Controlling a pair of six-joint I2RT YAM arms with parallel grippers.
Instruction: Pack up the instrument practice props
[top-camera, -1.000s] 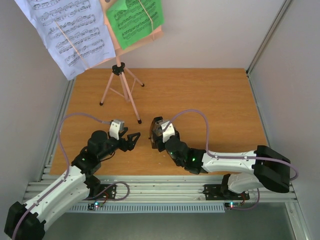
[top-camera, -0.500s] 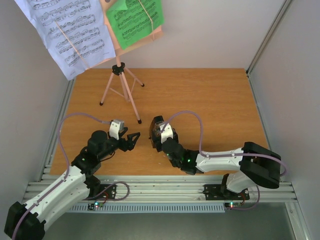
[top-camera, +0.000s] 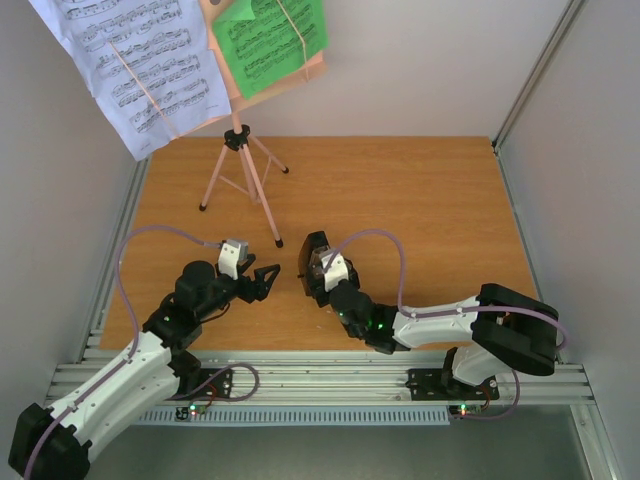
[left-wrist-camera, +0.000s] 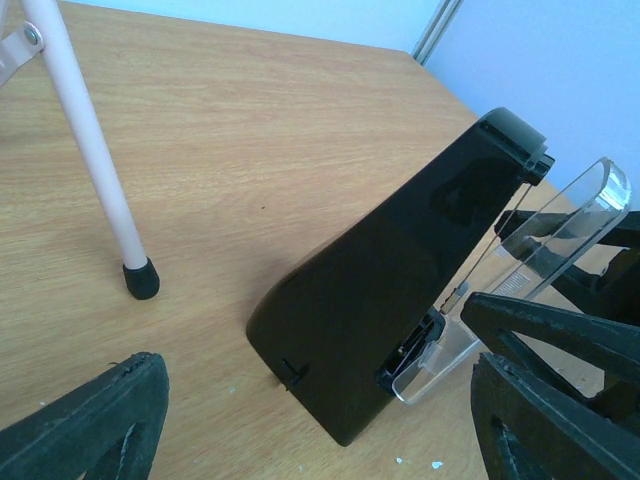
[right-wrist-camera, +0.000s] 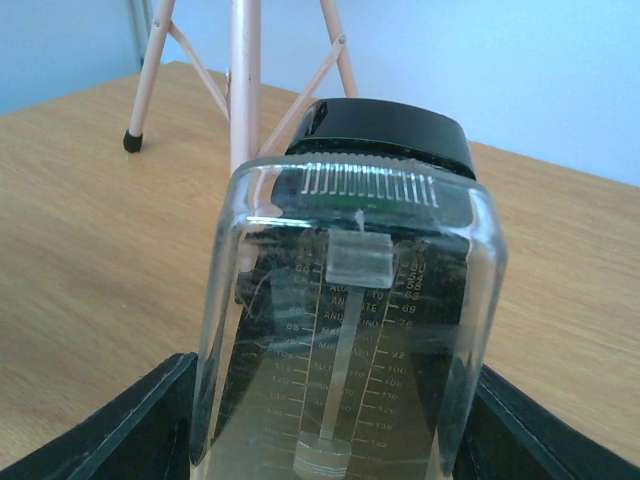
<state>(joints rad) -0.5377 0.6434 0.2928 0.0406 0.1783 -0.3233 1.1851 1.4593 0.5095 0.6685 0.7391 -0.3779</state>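
Since the earlier frame the right arm's elbow and forearm sit further left, folded nearer the base, while the right gripper (top-camera: 317, 272) stays at the small black pyramid metronome with clear cover (top-camera: 313, 252), jaws clamped on the cover's two sides. The metronome rests on the wooden tabletop (top-camera: 420, 200), just right of the left gripper (top-camera: 266, 281), whose jaws stand wide apart, touching nothing. The pink tripod music stand (top-camera: 243, 175) stands rear left, carrying a white sheet (top-camera: 130, 60) and a green sheet (top-camera: 270, 40) of printed music.

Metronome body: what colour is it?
The metronome body is glossy black, its cover clear; the left wrist view shows it best.
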